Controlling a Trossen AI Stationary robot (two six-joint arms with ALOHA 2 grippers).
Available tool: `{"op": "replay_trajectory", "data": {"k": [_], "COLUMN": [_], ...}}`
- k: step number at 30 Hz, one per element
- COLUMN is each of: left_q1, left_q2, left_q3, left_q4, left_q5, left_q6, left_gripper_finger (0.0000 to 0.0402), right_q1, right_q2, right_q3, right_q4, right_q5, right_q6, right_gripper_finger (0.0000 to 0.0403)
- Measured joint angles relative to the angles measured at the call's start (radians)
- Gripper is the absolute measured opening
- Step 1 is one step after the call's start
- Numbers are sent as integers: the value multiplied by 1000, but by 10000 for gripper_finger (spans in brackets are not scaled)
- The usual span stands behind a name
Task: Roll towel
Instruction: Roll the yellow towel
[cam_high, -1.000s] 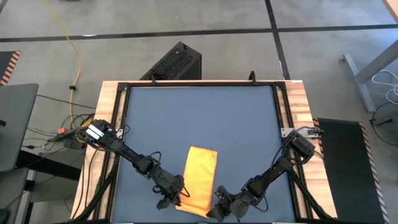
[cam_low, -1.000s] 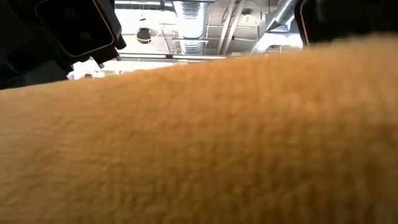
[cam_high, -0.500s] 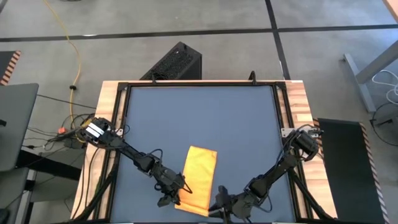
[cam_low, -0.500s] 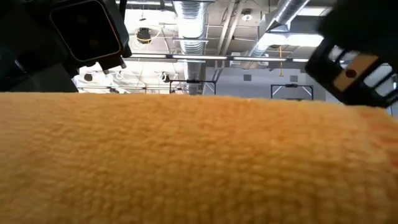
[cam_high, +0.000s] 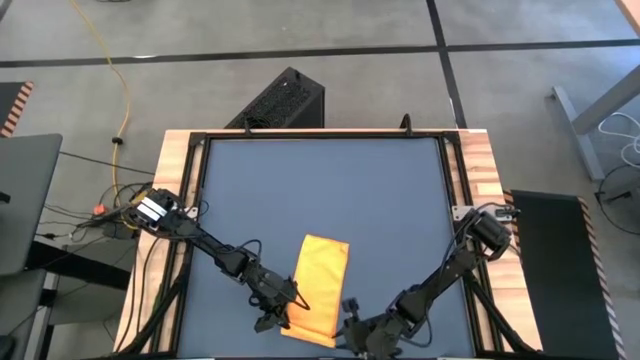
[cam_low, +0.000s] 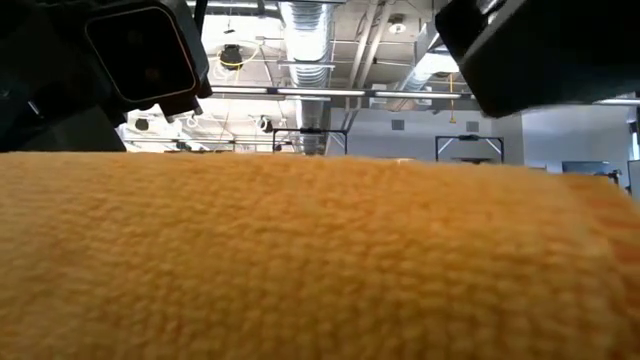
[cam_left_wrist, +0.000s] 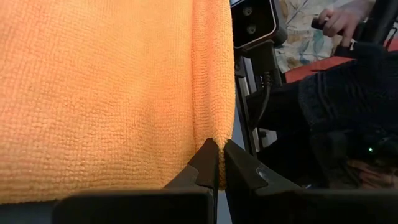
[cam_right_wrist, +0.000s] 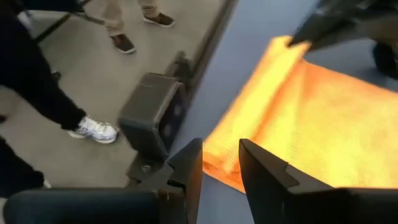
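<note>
Right gripper (cam_high: 352, 330) now off towel (cam_high: 320, 285) — left gripper (cam_left_wrist: 217, 163) pinching fold.

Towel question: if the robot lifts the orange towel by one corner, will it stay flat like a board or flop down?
Probably flop: the towel is soft, fuzzy cloth whose near edge already curls over. It looks light, and likely grippy rather than slippery.

Plain yellow-orange towel (cam_high: 320, 288), dark blue-grey table (cam_high: 320, 190)
</note>
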Motion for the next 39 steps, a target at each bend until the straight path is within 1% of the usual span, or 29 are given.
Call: {"op": "replay_trajectory", "data": {"k": [4,7,10,12,16,19,20,22,24,29,33,36,39], "left_q1": [0,0,0,-1,-1,-2,-2,-2,-2,-4,-10,-11,-11], "left_q2": [0,-1,-1,-2,-2,-3,-3,-3,-3,-3,-3,-3,-8], "left_q3": [0,0,1,2,3,3,3,3,3,3,3,3,1], "left_q4": [-6,-9,-18,-22,-29,-36,-36,-36,-36,-39,-33,-30,-34], "left_q5": [6,6,2,-1,-12,-16,-16,-17,-17,-28,-54,-54,-50], "left_q6": [-2,-8,-9,-11,-20,-23,-25,-33,-36,-42,-38,-21,7], "left_gripper_finger": [0,0,0,0,0,0,0,0,0,0,2,18,43], "right_q1": [4,4,-1,-7,-11,-15,-17,-19,-26,-25,-28,-39,-45], "right_q2": [7,7,11,31,90,103,103,104,106,106,106,111,119], "right_q3": [16,34,46,55,96,135,137,133,133,124,104,95,95], "right_q4": [-11,-55,-55,-34,-46,-72,-78,-96,-113,-120,-115,-116,-91], "right_q5": [-32,-29,-36,-55,-68,-22,3,17,17,9,5,3,-8], "right_q6": [-94,-163,-224,-257,-363,-431,-445,-457,-446,-357,-232,-102,-59], "right_gripper_finger": [131,131,131,131,131,131,131,131,130,116,96,72,42]}}
